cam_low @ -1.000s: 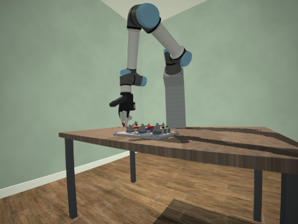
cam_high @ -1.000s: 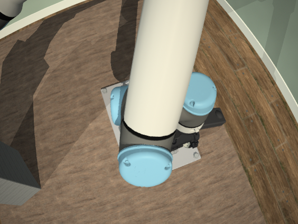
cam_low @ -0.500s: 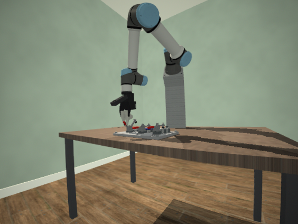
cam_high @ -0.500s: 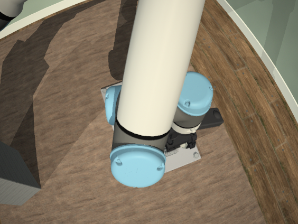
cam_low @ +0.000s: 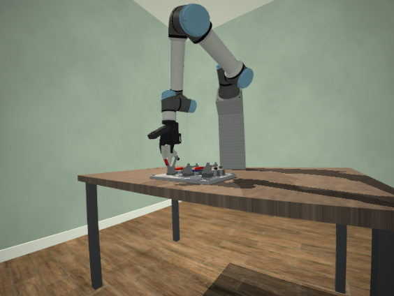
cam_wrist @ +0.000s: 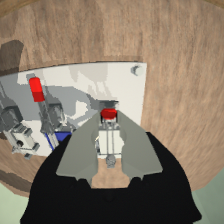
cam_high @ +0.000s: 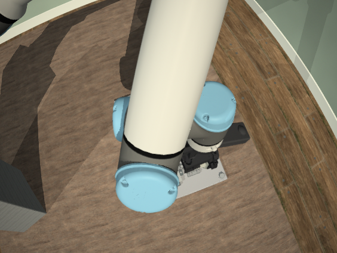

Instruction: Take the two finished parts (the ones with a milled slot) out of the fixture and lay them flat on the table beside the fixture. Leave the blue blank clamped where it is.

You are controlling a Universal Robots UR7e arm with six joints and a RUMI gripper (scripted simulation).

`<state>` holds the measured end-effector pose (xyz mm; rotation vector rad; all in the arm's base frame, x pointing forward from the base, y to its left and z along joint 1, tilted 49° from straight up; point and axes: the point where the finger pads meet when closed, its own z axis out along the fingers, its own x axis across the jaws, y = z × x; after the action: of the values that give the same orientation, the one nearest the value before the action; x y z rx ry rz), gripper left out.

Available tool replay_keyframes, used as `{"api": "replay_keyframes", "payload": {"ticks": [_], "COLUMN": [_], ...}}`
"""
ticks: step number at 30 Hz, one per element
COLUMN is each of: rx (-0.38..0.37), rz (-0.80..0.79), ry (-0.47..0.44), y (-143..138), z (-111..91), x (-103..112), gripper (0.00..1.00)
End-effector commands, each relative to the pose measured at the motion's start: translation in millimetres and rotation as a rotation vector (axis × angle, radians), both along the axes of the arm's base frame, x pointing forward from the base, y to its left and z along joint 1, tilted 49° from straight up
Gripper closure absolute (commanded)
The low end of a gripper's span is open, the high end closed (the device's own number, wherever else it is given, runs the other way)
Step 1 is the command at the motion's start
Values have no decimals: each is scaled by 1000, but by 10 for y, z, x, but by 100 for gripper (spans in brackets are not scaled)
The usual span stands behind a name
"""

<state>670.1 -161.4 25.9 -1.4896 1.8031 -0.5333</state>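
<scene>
A grey fixture plate lies on the wooden table, and it also shows in the wrist view. Toggle clamps with red handles stand on it. My gripper is shut on the red handle of the clamp at the plate's near end. In the exterior view that handle is tilted upward between the fingers. A second red handle stands to the left. The blue blank sits beside it under a clamp. In the top view the arm hides most of the plate. I cannot make out the slotted parts.
The robot's grey pedestal stands behind the fixture, and its corner also shows in the top view. The table's edge runs close to the plate's left end. The table stretches far to the right.
</scene>
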Motion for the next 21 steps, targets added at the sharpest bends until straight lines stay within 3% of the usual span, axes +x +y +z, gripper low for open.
{"api": "replay_keyframes", "payload": {"ticks": [1,21], "rx": [4,4], "rz": [-3,-2], "ry": [7,7], "y": [4,31], "z": [-65,-124], "x": [-59,-118], "gripper": [100,100]}}
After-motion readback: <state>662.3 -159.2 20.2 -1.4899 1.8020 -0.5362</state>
